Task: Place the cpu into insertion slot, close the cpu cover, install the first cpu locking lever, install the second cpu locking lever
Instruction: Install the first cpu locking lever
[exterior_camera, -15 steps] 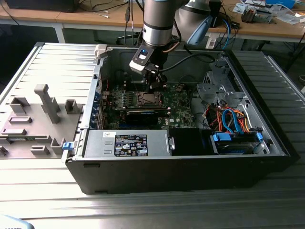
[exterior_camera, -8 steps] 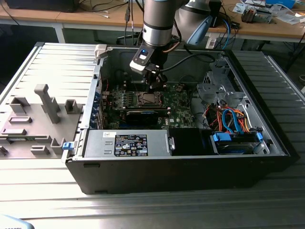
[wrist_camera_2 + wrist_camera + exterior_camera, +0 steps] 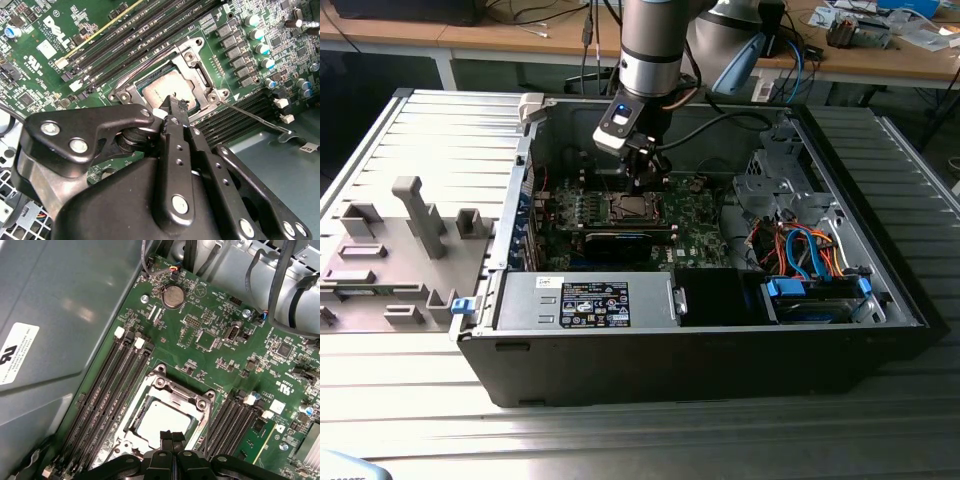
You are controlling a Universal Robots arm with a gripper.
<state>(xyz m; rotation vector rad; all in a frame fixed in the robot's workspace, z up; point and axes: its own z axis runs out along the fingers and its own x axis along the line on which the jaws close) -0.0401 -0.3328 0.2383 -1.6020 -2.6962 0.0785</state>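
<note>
The cpu (image 3: pixel 167 86) (image 3: pixel 161 421), with its silvery-grey top, lies flat in the insertion slot (image 3: pixel 634 208) of the green motherboard (image 3: pixel 210 365). The cpu cover (image 3: pixel 197 67) (image 3: pixel 167 390) lies down around it, so the chip shows through its window. My gripper (image 3: pixel 173 106) (image 3: pixel 171 436) (image 3: pixel 646 180) hovers just over one edge of the socket, fingers pressed together with nothing between them. A thin metal locking lever (image 3: pixel 260 120) sticks out from a socket corner across the black memory slots. I cannot tell whether it is latched.
The board sits inside an open black computer case (image 3: pixel 720 370), with a power supply (image 3: pixel 585 300) in front and a drive cage with orange and blue cables (image 3: pixel 800 250) at the exterior view's right. Grey fixtures (image 3: pixel 410 215) stand outside on the left. Long memory slots (image 3: pixel 105 400) flank the socket.
</note>
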